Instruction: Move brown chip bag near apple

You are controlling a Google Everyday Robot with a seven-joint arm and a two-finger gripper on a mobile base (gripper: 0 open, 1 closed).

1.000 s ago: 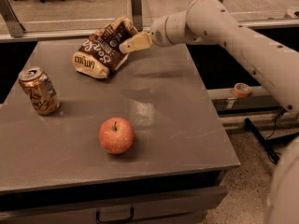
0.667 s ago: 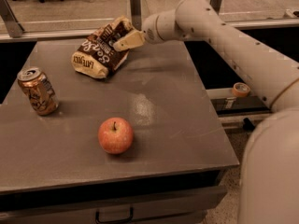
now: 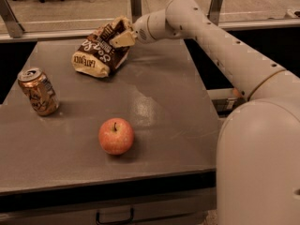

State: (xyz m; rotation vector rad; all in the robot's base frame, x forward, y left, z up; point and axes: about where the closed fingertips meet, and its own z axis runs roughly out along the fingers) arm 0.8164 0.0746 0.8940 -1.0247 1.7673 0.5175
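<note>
So the dark brown glossy chip bag [image 3: 96, 55] with cream edges and white lettering is in the upper left of the frame, toward the far edge of the flat grey counter [image 3: 168, 97]. It's slumped on its side, lower end resting on the counter and upper right corner tipped up. The robot's cream-coloured hand [image 3: 123, 37] is right at that upper right corner, overlapping the bag. It's on the end of a long white arm [image 3: 220, 46] that reaches in from the bulky white body at the lower right. Honestly I can't tell whether the hand is clamped on the bag or just pressed against it.

The round red-pink apple [image 3: 116, 136] with its short dark stem sits lower in the frame, a bit left of centre, near the front edge of the counter and well apart from the bag. An orange-brown metal drink can [image 3: 38, 92] stands at the left side, off to the left of both bag and apple, touching neither. At the very bottom, under the counter's front edge, there's a dark drawer handle [image 3: 115, 216].
</note>
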